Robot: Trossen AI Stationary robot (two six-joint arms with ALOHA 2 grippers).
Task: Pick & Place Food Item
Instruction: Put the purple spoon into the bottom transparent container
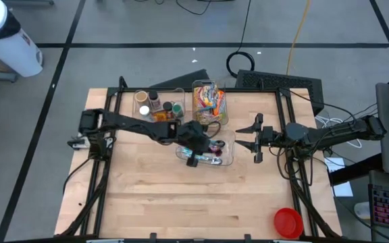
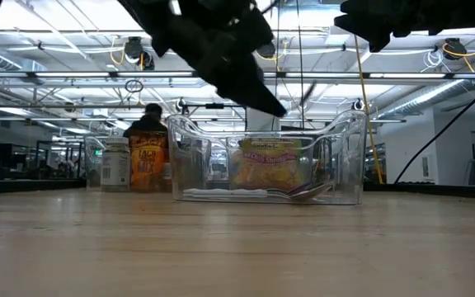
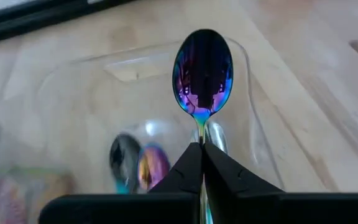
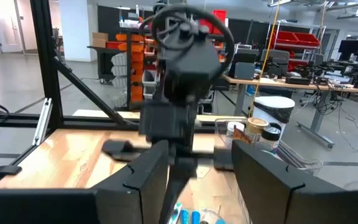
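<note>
- Iridescent metal spoon [image 3: 202, 71] is pinched by its handle in the left gripper [image 3: 202, 151], above the clear plastic bin [image 1: 227, 158] at table centre.
- Handle mostly hidden between the fingers; bowl gleams blue-purple.
- Right gripper [image 1: 256, 138] hovers at three o'clock, fingers partly open.

L arm [image 4: 179, 81] above table [image 4: 73, 155], jars [image 4: 253, 132] beyond

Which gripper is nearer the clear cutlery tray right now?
Left. The left gripper is over the clear cutlery tray, shut on an iridescent spoon. The right gripper hangs open just beyond the tray's right edge.
</note>
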